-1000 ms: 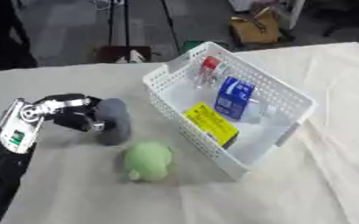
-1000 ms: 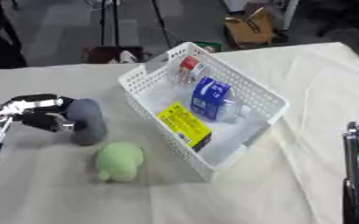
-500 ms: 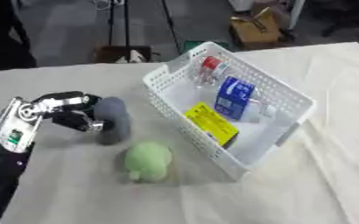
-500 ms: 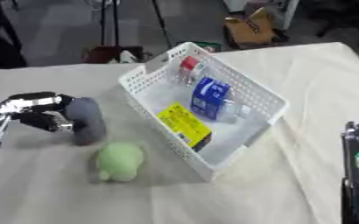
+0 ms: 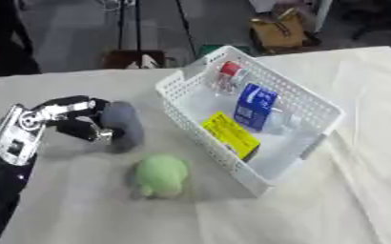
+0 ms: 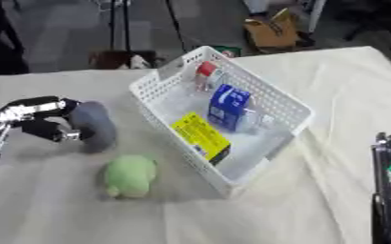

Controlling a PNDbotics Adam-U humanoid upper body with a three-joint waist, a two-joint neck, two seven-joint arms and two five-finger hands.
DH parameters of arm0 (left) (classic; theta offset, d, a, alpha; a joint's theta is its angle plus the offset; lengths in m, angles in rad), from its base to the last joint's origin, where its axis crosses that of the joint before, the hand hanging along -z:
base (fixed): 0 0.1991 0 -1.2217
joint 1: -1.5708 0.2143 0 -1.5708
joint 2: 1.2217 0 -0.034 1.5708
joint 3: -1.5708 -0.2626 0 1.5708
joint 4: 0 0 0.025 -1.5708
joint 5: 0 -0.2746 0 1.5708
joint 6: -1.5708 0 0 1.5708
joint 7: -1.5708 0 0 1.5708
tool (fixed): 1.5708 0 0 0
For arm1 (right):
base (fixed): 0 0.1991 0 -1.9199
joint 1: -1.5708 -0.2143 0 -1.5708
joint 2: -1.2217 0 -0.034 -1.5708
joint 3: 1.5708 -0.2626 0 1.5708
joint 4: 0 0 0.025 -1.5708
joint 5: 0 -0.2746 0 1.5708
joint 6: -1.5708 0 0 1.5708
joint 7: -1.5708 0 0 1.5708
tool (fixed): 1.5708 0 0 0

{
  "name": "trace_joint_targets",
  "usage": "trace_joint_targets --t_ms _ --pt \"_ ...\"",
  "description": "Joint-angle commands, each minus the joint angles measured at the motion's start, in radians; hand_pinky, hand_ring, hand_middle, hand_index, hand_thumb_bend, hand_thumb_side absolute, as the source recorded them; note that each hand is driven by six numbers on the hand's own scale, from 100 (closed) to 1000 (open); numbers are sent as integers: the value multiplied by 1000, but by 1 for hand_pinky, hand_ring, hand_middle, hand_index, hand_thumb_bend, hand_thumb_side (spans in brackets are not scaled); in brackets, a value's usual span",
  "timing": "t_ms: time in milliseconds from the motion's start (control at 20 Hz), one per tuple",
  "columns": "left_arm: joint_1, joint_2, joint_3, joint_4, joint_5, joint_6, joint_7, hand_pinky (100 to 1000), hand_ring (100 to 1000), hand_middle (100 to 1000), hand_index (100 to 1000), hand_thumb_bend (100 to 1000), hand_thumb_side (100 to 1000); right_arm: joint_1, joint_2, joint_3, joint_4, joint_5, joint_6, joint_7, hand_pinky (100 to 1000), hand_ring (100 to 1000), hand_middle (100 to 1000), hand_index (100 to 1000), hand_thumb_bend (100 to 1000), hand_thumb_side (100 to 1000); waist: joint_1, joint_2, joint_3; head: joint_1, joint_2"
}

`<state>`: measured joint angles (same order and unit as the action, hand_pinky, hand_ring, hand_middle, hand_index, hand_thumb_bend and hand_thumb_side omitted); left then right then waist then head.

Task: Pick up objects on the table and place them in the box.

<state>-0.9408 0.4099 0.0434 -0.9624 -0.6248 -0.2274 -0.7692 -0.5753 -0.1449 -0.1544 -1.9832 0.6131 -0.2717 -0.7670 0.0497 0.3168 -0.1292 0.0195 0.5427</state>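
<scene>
Grey soft oblong object [image 5: 122, 124] sits in the left hand [image 5: 69, 121], fingers curled round it (on the bench [image 5: 82, 209]). Green plush toy [image 5: 159, 174] lies beside the white plastic basket [image 5: 315, 102].

open cloth right of white basket [image 5: 315, 102], green lump [image 5: 159, 175] (soft-looking) near its left wall

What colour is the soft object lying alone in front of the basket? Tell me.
Pale green. The soft object shows best in the left eye view.

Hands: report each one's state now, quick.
Left hand: fingers and thumb curled round the grey object.
Right hand: only part of the arm shows; cannot tell.
</scene>
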Motion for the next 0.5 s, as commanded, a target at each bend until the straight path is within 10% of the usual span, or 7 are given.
trace_joint_targets --t_ms 50,500 --pt "-28 41 9 -26 1 -2 13 815 599 584 485 100 585 -12 -17 -5 -17 1 0 -3 789 717 578 793 100 931 -3 -28 2 -1 -12" --pt "-35 57 9 -41 10 0 24 813 588 570 472 100 579 -10 -17 -5 -17 4 0 -6 790 718 579 793 100 930 -3 -34 2 -3 -10"
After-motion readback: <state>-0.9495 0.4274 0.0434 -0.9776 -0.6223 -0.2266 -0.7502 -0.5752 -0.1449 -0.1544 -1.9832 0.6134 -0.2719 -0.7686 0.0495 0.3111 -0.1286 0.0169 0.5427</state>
